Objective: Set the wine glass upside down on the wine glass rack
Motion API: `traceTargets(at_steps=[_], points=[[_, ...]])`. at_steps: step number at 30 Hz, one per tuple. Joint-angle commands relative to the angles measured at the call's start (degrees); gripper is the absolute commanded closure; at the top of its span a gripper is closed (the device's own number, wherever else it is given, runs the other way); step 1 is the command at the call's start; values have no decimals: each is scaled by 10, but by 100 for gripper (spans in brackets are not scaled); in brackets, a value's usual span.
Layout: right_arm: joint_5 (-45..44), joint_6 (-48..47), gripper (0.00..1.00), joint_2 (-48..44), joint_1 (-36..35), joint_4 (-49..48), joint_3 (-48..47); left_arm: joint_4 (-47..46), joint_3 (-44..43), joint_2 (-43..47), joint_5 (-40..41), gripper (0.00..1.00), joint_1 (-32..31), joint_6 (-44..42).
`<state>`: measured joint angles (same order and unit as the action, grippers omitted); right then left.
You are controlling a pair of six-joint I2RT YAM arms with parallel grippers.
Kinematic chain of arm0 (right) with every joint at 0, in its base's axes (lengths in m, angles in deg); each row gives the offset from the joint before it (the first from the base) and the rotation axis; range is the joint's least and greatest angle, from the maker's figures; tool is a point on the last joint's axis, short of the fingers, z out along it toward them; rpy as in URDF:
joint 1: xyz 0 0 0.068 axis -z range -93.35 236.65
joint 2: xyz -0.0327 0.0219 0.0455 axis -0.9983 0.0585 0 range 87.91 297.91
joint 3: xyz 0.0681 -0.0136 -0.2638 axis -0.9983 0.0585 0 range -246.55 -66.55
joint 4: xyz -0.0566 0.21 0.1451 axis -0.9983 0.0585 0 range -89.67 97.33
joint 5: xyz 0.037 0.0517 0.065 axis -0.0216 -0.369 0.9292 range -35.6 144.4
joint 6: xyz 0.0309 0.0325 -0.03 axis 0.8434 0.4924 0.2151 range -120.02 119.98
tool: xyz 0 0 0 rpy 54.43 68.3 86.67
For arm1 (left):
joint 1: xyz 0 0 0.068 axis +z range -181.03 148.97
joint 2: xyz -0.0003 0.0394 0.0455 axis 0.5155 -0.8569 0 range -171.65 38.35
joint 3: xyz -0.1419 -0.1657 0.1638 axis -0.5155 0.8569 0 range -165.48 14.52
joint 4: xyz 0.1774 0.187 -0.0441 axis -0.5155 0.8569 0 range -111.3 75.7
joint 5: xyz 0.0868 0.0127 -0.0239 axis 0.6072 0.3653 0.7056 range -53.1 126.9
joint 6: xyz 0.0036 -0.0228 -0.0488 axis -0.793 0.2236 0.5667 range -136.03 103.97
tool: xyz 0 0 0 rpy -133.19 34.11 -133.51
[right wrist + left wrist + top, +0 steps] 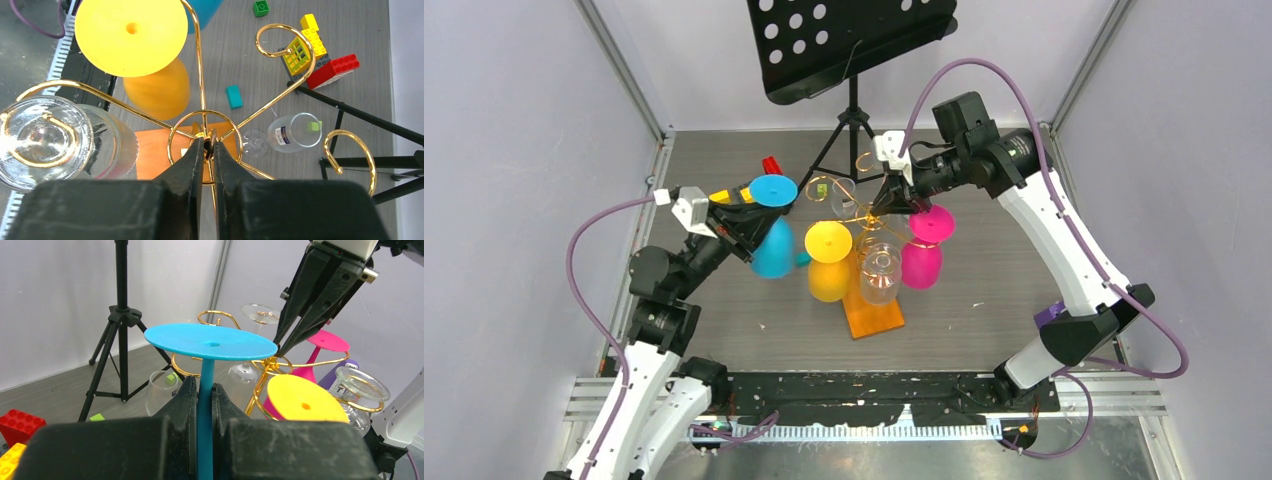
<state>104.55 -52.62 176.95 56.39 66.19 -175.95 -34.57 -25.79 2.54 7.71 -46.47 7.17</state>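
The blue wine glass (772,250) hangs upside down, foot (210,341) uppermost, left of the rack. My left gripper (759,222) is shut on its stem (205,377). The wine glass rack (864,212) is gold wire on an orange base (874,318). A yellow glass (828,262), a pink glass (924,250) and a clear glass (879,270) hang from it upside down. My right gripper (206,145) comes down from above, its fingertips pinched on the small ring at the top of the rack's central stem. Two curled arms (282,26) toward the back hold nothing.
A black perforated music stand (849,40) on a tripod (852,125) stands behind the rack. A clear glass (292,132) stands upright by the tripod legs. Loose toy bricks (320,55) lie at the back left. Grey walls close in both sides.
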Motion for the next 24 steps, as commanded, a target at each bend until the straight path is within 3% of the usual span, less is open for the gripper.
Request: traceTargets(at_steps=[1, 13, 24], points=[[10, -7, 91, 5, 2, 3, -22, -111, 27, -12, -12, 100, 2, 20], [9, 0, 95, 10, 2, -3, -21, -352, 79, -122, -84, 100, -17, 29], [1, 14, 95, 6, 2, -17, -15, -391, 80, -166, -115, 100, -68, 2]])
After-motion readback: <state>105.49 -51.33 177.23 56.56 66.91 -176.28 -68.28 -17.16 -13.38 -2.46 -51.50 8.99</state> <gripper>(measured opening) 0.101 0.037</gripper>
